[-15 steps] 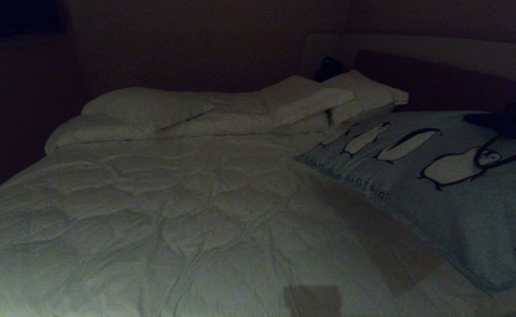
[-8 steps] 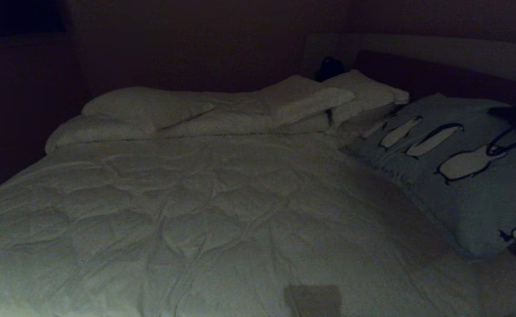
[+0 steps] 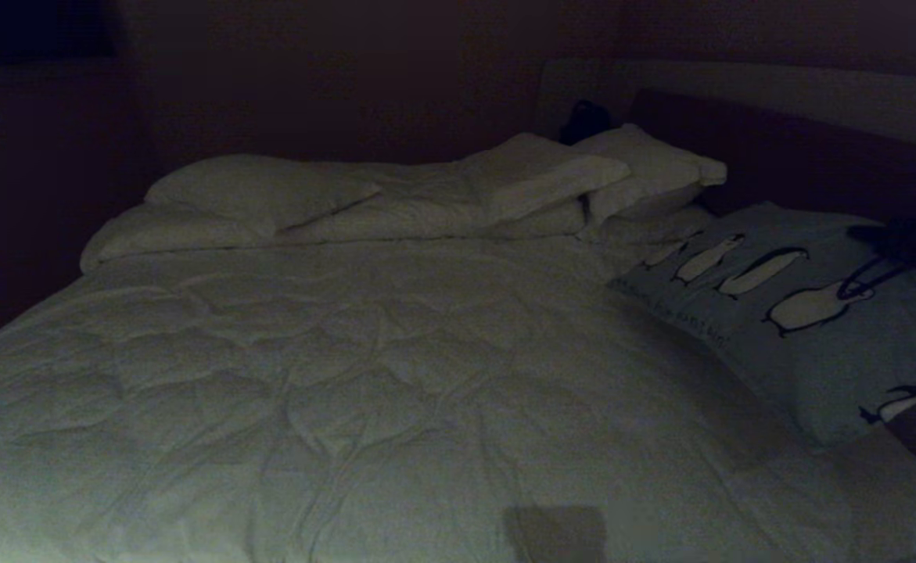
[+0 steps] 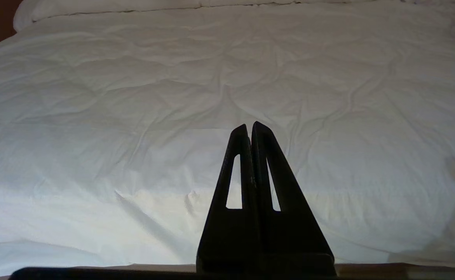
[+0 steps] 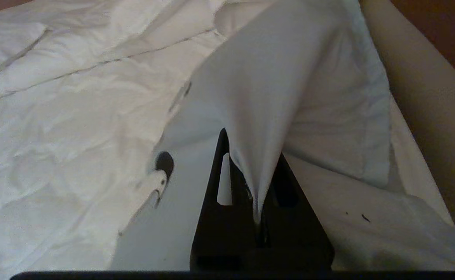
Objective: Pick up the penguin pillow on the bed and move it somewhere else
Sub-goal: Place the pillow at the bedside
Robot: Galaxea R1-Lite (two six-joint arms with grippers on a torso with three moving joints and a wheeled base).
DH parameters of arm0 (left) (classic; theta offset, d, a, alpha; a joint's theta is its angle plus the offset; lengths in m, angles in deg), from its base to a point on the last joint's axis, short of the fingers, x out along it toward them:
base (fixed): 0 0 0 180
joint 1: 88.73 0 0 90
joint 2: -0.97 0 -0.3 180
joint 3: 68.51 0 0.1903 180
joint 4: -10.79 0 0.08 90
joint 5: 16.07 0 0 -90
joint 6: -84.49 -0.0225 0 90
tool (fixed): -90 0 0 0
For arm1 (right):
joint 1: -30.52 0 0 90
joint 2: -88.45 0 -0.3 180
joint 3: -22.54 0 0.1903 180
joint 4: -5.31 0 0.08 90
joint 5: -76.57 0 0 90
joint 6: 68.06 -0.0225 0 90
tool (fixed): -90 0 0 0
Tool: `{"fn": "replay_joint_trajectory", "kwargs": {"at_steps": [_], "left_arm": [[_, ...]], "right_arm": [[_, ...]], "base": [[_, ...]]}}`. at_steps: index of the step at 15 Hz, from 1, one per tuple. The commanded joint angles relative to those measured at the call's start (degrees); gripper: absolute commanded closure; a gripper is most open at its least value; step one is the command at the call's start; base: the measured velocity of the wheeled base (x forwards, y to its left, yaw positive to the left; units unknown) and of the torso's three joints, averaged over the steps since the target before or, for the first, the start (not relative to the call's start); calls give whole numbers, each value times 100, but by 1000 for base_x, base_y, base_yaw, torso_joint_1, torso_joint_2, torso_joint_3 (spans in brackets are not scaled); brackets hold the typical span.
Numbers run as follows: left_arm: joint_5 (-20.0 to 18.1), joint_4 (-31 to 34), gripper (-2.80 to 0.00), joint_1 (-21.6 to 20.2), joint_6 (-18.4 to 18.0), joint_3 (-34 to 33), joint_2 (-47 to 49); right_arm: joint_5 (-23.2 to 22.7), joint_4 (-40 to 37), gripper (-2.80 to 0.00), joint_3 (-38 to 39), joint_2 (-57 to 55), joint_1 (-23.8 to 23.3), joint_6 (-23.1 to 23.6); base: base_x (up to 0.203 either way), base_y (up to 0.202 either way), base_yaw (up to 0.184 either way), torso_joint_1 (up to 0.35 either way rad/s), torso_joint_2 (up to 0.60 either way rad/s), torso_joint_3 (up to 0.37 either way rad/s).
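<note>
Right gripper (image 5: 256, 194) pinches a corner of the soft, light penguin pillow (image 3: 810, 328), far right on the bed (image 3: 348, 375); fabric drapes, so a corner pinch suffices. Left gripper (image 4: 250, 130): fingers pressed together, empty.

Head view: high up, looking down across the bed (image 3: 332, 375). Wrist views: low, close, facing the same bed from behind each pincer.
</note>
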Motion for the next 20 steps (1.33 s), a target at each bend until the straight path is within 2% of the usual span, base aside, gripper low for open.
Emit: {"fn": "replay_joint_trajectory", "kwargs": {"at_steps": [1, 5, 8, 17, 20], "left_arm": [[3, -1, 0, -1, 1, 0, -1], [3, -1, 0, -1, 1, 0, -1], [3, -1, 0, -1, 1, 0, -1], [3, -1, 0, -1, 1, 0, -1], [3, -1, 0, -1, 1, 0, -1]], "right_arm": [[-18, 15, 0, -181, -415, -55, 0], [-12, 16, 0, -540, -702, -214, 52], [3, 13, 0, -814, -956, -279, 286], [25, 172, 0, -1454, -1142, -324, 323], [49, 289, 0, -1465, -1418, -305, 801]], "base": [[0, 0, 0, 0, 0, 0], [0, 0, 0, 0, 0, 0], [0, 0, 0, 0, 0, 0], [0, 0, 0, 0, 0, 0], [0, 0, 0, 0, 0, 0]]}}
